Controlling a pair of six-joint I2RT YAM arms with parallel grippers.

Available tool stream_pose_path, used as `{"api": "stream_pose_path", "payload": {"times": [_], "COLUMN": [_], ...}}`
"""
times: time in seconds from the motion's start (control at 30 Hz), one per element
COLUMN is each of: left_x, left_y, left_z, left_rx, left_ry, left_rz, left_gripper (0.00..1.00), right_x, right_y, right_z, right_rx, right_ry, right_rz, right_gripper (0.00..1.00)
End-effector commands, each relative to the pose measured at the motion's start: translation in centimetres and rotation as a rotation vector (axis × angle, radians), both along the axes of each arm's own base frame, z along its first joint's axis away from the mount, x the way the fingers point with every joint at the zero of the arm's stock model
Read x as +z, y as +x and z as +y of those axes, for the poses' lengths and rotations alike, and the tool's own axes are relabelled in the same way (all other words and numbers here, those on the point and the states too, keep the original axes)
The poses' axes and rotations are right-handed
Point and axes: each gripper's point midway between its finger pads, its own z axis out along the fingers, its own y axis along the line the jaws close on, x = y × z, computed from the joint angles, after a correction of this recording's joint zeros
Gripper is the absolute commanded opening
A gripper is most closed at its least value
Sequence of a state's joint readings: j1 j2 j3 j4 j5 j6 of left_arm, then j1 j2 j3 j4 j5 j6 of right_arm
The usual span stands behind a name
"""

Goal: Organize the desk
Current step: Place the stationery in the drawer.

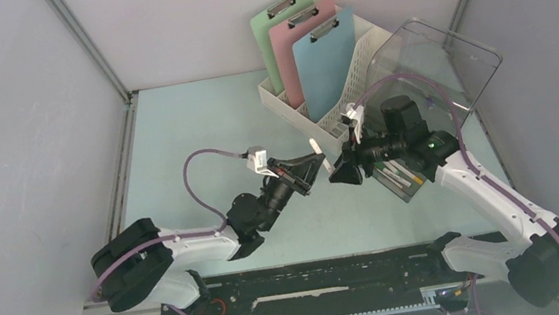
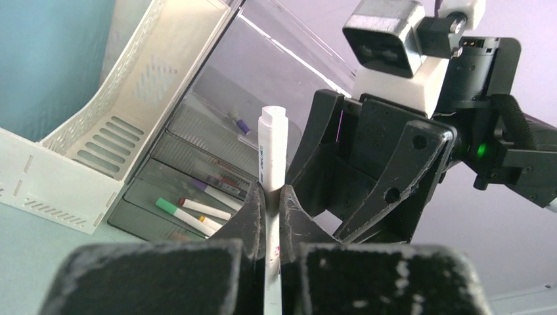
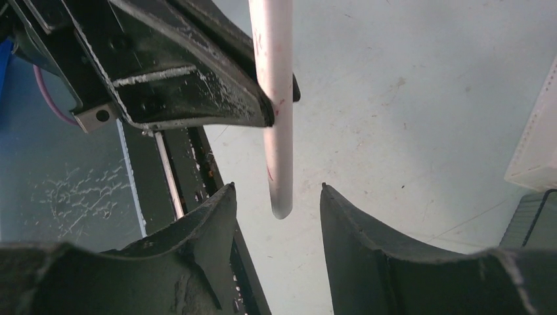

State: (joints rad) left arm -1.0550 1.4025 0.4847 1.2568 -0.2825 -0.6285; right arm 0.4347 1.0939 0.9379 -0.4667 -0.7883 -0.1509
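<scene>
Three clipboards (image 1: 327, 67) (green, pink, blue) stand filed in the white rack (image 1: 285, 102) at the back of the desk (image 1: 188, 129), the pale mint top that spreads beneath both arms in the top view. Beside the rack a clear case (image 1: 405, 182) lies with its lid (image 1: 433, 59) raised. By my reading most of the tidying is done, and one item is in mid-air between the arms. Much of the case is hidden under the right arm.

From the left wrist, the left gripper (image 2: 271, 203) is clamped narrowly on a white marker (image 2: 271, 157) held upright. The right gripper (image 2: 368, 164) faces it just beyond, jaws spread. Several pens (image 2: 194, 210) lie in the case's compartments. How many there are is hard to tell, and the marker's print is too small to read.

From the right wrist, the marker's lower end hangs between the right fingers, apart from both (a handover not yet made, I judge). What is left, as I see it, is passing the marker, laying it in the case and closing the lid. Both left fingers show here, and the upper frame edge cuts off the marker's other end.
</scene>
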Motion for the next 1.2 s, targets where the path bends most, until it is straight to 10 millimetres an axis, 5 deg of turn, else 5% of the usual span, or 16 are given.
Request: {"api": "stream_pose_path", "payload": {"times": [0.0,0.5,0.7,0.77,1.17], "left_x": [1.6,2.6,2.5,2.5,2.5], "left_y": [0.3,-0.8,-0.9,-1.0,-1.2], "left_z": [-0.2,-1.8,-2.0,-2.0,0.6], "left_rx": [0.029,-0.029,-0.036,-0.038,0.033], "left_ry": [-0.053,-0.074,-0.073,-0.074,0.001], "left_rz": [-0.017,-0.032,-0.028,-0.027,-0.075], "left_gripper": [0.0,0.0,0.02,0.1,0.78], "right_x": [2.4,2.4,2.4,2.4,1.9], "right_y": [0.8,0.8,0.9,0.9,-0.3], "right_z": [0.5,0.5,0.5,0.5,-0.3], "right_rx": [-0.022,-0.037,-0.038,-0.036,0.063], "right_ry": [0.039,0.048,0.046,0.043,-0.015], "right_rz": [-0.057,-0.069,-0.077,-0.079,-0.201], "right_gripper": [0.57,0.48,0.11,0.0,0.0]}}
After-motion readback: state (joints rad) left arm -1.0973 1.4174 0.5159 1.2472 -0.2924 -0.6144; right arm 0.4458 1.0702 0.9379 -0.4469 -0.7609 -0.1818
